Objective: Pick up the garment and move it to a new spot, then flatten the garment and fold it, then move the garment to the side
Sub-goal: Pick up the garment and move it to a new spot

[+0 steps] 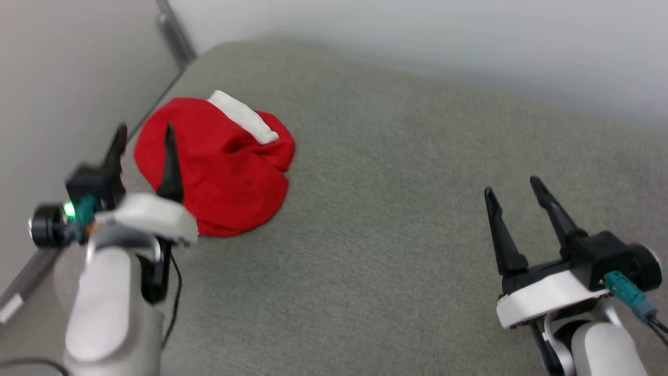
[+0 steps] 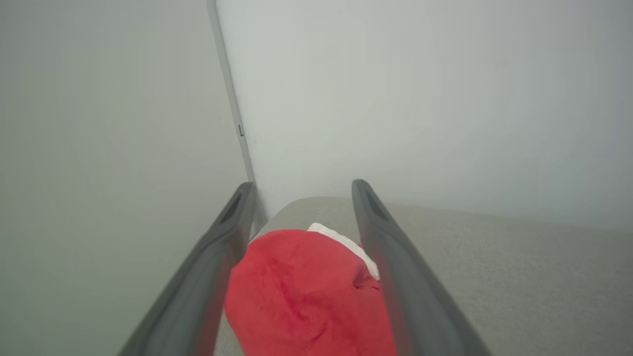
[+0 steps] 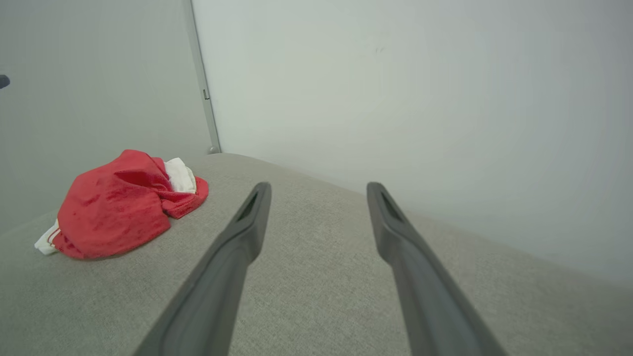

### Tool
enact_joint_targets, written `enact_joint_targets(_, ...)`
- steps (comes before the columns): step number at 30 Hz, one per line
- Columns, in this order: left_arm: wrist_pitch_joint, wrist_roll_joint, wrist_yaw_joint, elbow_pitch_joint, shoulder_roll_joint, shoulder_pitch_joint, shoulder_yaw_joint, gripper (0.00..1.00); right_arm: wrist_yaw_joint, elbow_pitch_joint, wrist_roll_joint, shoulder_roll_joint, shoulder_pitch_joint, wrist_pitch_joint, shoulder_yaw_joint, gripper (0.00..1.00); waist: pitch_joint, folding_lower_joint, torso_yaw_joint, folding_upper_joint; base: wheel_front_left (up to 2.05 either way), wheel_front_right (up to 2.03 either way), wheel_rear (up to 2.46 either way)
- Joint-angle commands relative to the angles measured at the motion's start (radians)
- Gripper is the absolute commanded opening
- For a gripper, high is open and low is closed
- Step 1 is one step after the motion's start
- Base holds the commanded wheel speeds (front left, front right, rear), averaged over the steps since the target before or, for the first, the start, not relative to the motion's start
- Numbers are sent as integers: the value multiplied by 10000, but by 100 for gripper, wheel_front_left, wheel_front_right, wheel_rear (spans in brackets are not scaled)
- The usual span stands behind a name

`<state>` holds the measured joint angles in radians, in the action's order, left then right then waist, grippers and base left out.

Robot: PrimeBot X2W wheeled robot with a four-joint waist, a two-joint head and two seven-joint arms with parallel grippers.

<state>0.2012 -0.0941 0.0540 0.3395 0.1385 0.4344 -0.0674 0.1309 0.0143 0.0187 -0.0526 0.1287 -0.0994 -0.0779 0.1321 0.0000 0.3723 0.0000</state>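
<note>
1. Head view:
   - garment [image 1: 224,172] bunched in a red heap at far left of grey fabric surface [image 1: 391,209], near its left edge and the wall [image 1: 417,31] corner.
   - white sleeve [image 1: 242,116] lying across the far top of the heap.
   - left claw [image 1: 145,127] at near-left side of the heap, released, fingers spread wide, nothing gripped.
   - one left finger overlapping the red cloth in frame, the other off its left edge. Contact with cloth: cannot tell.
   - right claw [image 1: 511,185] at lower right, well apart from the garment, released and empty, over bare surface.
2. Left wrist view:
   - left claw [image 2: 301,184] wide apart, with garment [image 2: 301,291] framed between the two fingers, low in frame.
   - red cloth filling the gap near the finger bases, white sleeve [image 2: 346,242] just beside the right-hand finger.
   - no pinch visible. Cloth looks to be lying on the surface [image 2: 519,277], not lifted.
   - plain wall beyond.
3. Right wrist view:
   - right claw [image 3: 319,185] released, fingers parallel and apart, bare surface [image 3: 316,296] between them.
   - garment [image 3: 118,207] off to the left, crumpled, resting on the surface near the corner.
   - white sleeve [image 3: 179,175] on its far side.
   - white striped trim [image 3: 47,241] poking out at the near-left end.
</note>
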Motion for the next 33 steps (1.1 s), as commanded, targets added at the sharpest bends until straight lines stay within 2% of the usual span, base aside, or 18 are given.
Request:
enact_joint_targets(1,-384,-105,65,190,72,520,11,100,-2,129,-73,-106,286,41,43,100,699,0,-479,0,0,0,0)
enact_joint_targets(2,-1883,-438,311,845,532,1921,-21,100,-2,439,-119,-265,681,184,21,100,1544,0,-910,0,0,0,0)
enact_joint_targets(8,-4649,-909,608,2854,1495,3255,79,100,-2,583,-26,-367,1214,123,-75,100,2532,0,-1541,0,0,0,0)
enact_joint_targets(16,-7578,-1894,734,5494,2255,3557,76,100,-2,445,67,-427,1583,-70,-34,100,3207,0,-2054,0,0,0,0)
enact_joint_targets(21,-8294,-2270,717,6561,2226,3276,-26,100,-2,367,111,-446,1672,-155,13,100,3354,0,-2132,0,0,0,0)
enact_joint_targets(23,-8056,-2342,721,6644,2200,3315,-9,0,-2,319,116,-453,1666,-159,65,100,3333,0,-2095,0,0,0,0)
enact_joint_targets(26,-7794,-2308,727,6660,2188,3392,66,0,-2,262,112,-448,1657,-171,96,100,3225,0,-2023,0,0,0,0)
enact_joint_targets(33,-4737,-1728,274,5876,2735,3951,202,0,-2,-94,205,-306,1380,-360,55,100,2248,0,-1834,0,0,0,0)
